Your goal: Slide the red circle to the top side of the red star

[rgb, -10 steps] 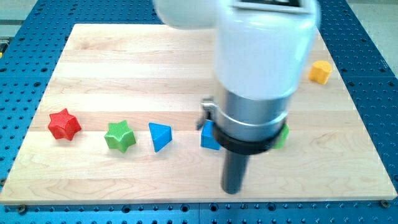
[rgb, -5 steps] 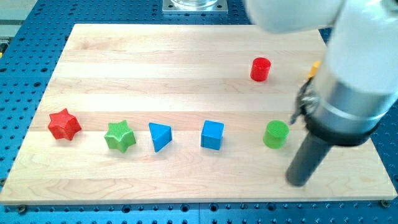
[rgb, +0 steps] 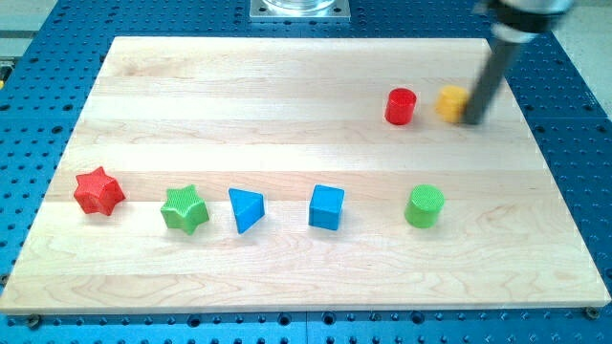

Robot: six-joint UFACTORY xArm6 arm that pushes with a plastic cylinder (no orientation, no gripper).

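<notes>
The red circle (rgb: 401,106) stands on the wooden board (rgb: 239,115) at the upper right. The red star (rgb: 98,191) lies far off at the left edge of the board. My tip (rgb: 473,120) is at the upper right, touching the right side of a yellow block (rgb: 451,102), which sits just right of the red circle with a small gap between them. The rod slants up to the view's top right corner.
A row runs along the lower half of the board: a green star (rgb: 185,208), a blue triangle (rgb: 246,209), a blue cube (rgb: 326,206) and a green circle (rgb: 424,206). A metal mount (rgb: 300,10) sits beyond the board's top edge.
The arm has swung from the lower middle of the board to the upper right. The yellow block has shifted left, closer to the red circle. The other blocks have not moved.
</notes>
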